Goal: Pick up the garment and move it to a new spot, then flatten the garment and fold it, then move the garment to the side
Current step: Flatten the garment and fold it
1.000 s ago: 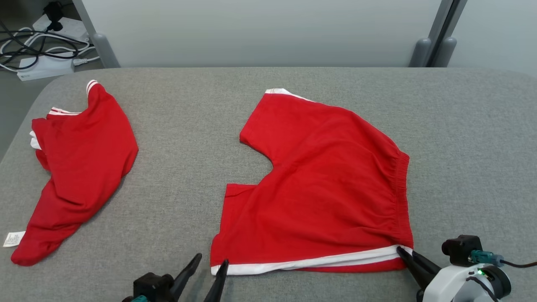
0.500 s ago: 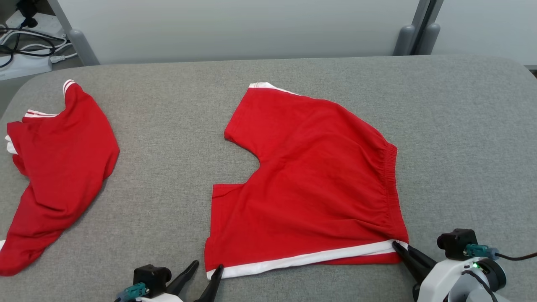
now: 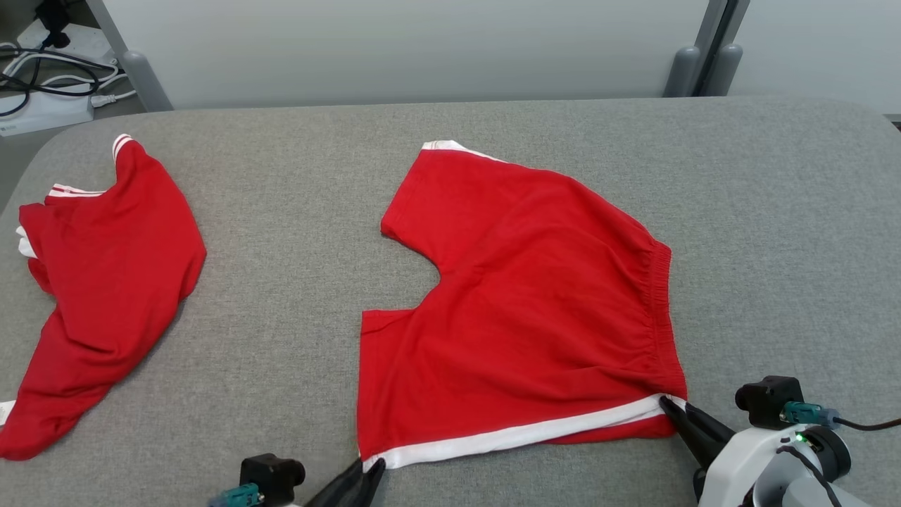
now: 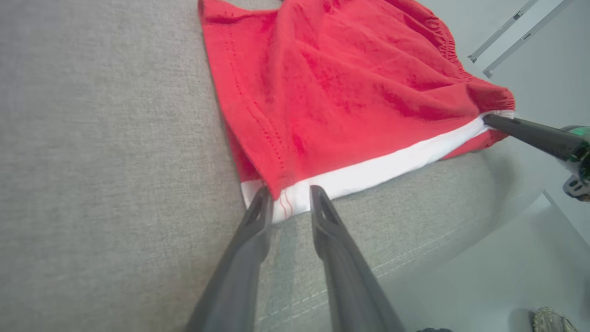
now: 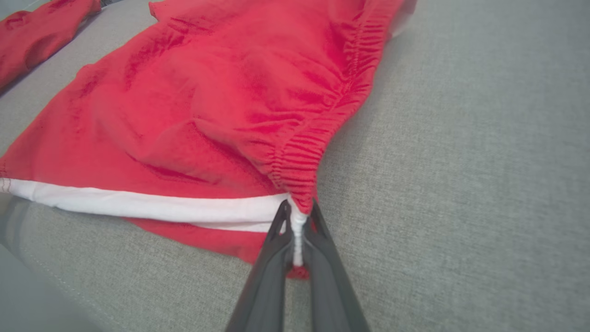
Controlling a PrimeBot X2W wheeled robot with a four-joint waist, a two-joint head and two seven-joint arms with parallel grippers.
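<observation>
— Where are the red shorts (image 3: pixel 521 303)?
— Spread flat in the middle of the desk (image 3: pixel 295 176), waistband to the right. Another red garment (image 3: pixel 105 282) lies at the left.
— The right jaws?
— Clenched on the near waistband corner.
— The left jaws?
— Astride the near-left hem corner, with the white stripe between them. Whether they pinch it, I cannot tell.

The left hand (image 4: pixel 289 193) holds its fingers (image 4: pixel 249 240) narrowly apart, while the right hand (image 5: pixel 298 207) is pinched tight.

the shorts (image 3: pixel 535 296) are matt, soft-looking knit cloth, and the table cover (image 3: pixel 295 211) is coarse woven fabric.
</observation>
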